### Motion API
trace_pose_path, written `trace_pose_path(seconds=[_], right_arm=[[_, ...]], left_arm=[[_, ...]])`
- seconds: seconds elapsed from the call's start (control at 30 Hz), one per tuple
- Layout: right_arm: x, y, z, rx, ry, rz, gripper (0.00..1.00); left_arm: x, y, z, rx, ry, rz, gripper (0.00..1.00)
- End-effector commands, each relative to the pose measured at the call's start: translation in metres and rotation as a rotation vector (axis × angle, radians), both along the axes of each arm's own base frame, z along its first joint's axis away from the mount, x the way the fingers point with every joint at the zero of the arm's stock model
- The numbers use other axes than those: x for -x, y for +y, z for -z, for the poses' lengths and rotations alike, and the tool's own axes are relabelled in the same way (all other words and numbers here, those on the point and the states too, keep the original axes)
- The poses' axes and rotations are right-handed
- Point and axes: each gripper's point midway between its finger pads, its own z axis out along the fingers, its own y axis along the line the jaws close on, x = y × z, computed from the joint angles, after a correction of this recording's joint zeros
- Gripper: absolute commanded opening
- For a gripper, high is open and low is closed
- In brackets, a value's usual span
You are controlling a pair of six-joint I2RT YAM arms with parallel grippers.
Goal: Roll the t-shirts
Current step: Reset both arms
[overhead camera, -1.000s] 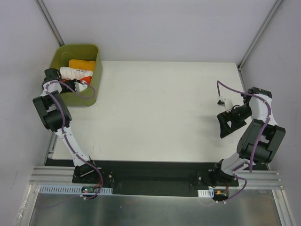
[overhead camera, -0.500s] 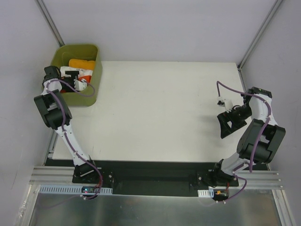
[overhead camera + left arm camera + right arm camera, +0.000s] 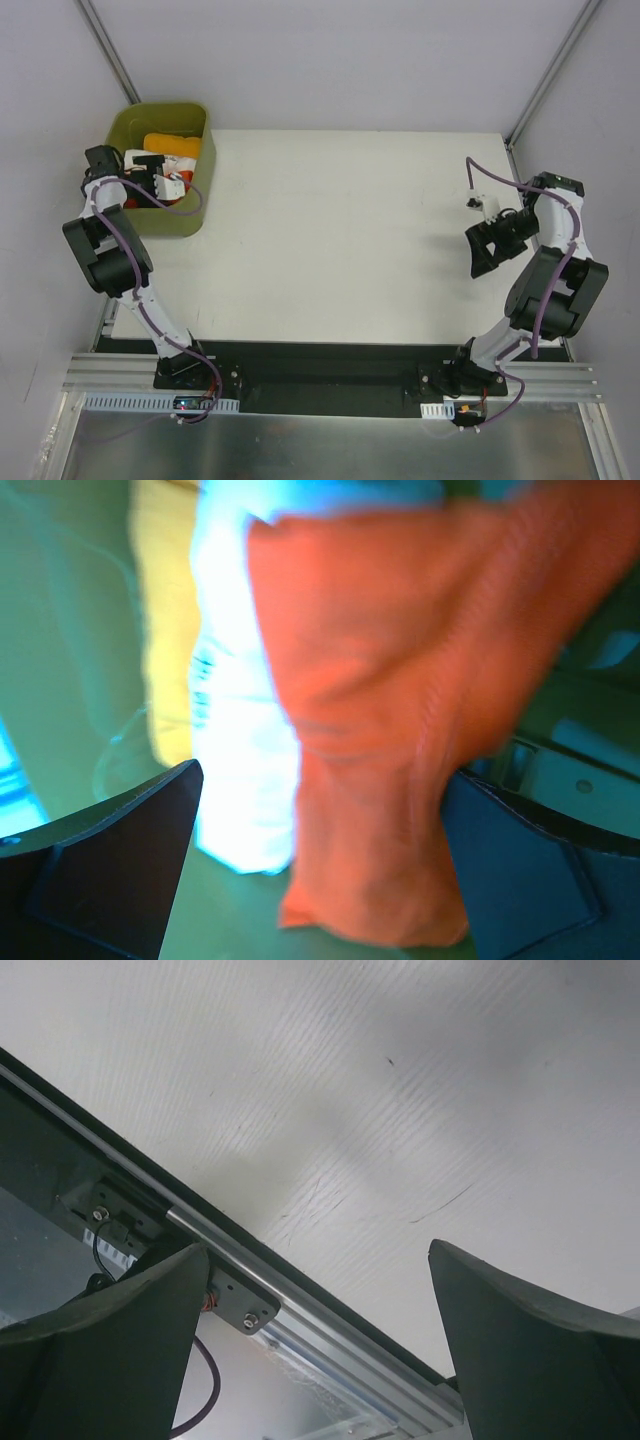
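Observation:
A rolled red-orange t-shirt (image 3: 400, 710) lies in the green bin (image 3: 60, 630), and in the top view only a bit of the t-shirt (image 3: 176, 184) shows under the arm. My left gripper (image 3: 320, 880) is open over it, its dark fingers (image 3: 110, 860) standing wide on either side of the roll, whose right side lies close to the right finger. From above, the left gripper (image 3: 163, 172) sits inside the bin (image 3: 170, 224). My right gripper (image 3: 492, 246) hangs open over the table's right side, holding nothing.
A white roll (image 3: 235, 730) and a yellow roll (image 3: 165, 610) lie beside the red-orange one in the bin; from above the yellow roll (image 3: 172, 142) is at the back. The right wrist view shows the white table (image 3: 400, 1110) and its metal edge rail (image 3: 300, 1305).
My left gripper has opened and let go of the red-orange t-shirt in the bin, and that arm has shifted a little left. The right arm has lifted slightly towards the far side.

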Motion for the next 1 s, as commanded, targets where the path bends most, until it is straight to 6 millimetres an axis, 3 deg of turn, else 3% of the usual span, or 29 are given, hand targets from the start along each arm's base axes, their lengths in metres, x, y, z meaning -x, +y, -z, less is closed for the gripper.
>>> trace_pose_path(seconds=[0.0,0.17,0.3,0.43,0.47,0.53,0.57,0.63,0.67,0.7,0.77,0.8,0.93,0.97], right_arm=[[0.053,0.035,-0.048,-0.172,0.194,0.010,0.96],[0.046,0.047,-0.059,-0.229,0.132,0.048,0.96],[0.041,0.057,-0.068,-0.272,0.079,0.063,0.96],[0.030,0.061,-0.093,-0.270,-0.054,0.073,0.96],[0.027,0.061,-0.099,-0.265,-0.079,0.093,0.96],[0.014,0.056,-0.106,-0.209,-0.151,0.216,0.96],[0.010,0.052,-0.108,-0.179,-0.178,0.251,0.96],[0.002,0.051,-0.124,-0.156,-0.298,0.289,0.96],[0.002,0.052,-0.130,-0.157,-0.331,0.324,0.96],[-0.008,0.050,-0.137,-0.149,-0.412,0.334,0.96],[-0.008,0.052,-0.157,-0.141,-0.528,0.403,0.96],[-0.017,0.047,-0.162,-0.129,-0.598,0.428,0.96],[-0.011,0.047,-0.180,-0.122,-0.711,0.526,0.96],[-0.006,0.054,-0.183,-0.146,-0.723,0.514,0.96]], left_arm=[[0.019,-0.021,-0.043,0.130,0.011,-0.062,0.99],[0.010,-0.021,-0.085,0.310,0.033,-0.214,0.99],[0.006,-0.027,-0.106,0.438,0.071,-0.322,0.99],[0.010,-0.040,-0.132,0.510,0.085,-0.451,0.99],[0.016,-0.060,-0.146,0.521,0.077,-0.436,0.99],[0.024,-0.085,-0.156,0.528,0.084,-0.459,0.99],[0.030,-0.121,-0.168,0.511,0.074,-0.411,0.99],[0.034,-0.147,-0.180,0.508,0.062,-0.473,0.99],[0.036,-0.160,-0.199,0.537,0.035,-0.484,0.99],[0.040,-0.186,-0.208,0.643,0.075,-0.528,0.99],[0.046,-0.199,-0.233,0.806,0.095,-0.605,0.99],[0.052,-0.209,-0.240,0.964,0.169,-0.676,0.99],[0.079,-0.251,-0.275,1.210,0.366,-0.584,0.99],[0.082,-0.254,-0.280,1.277,0.409,-0.626,0.99]])
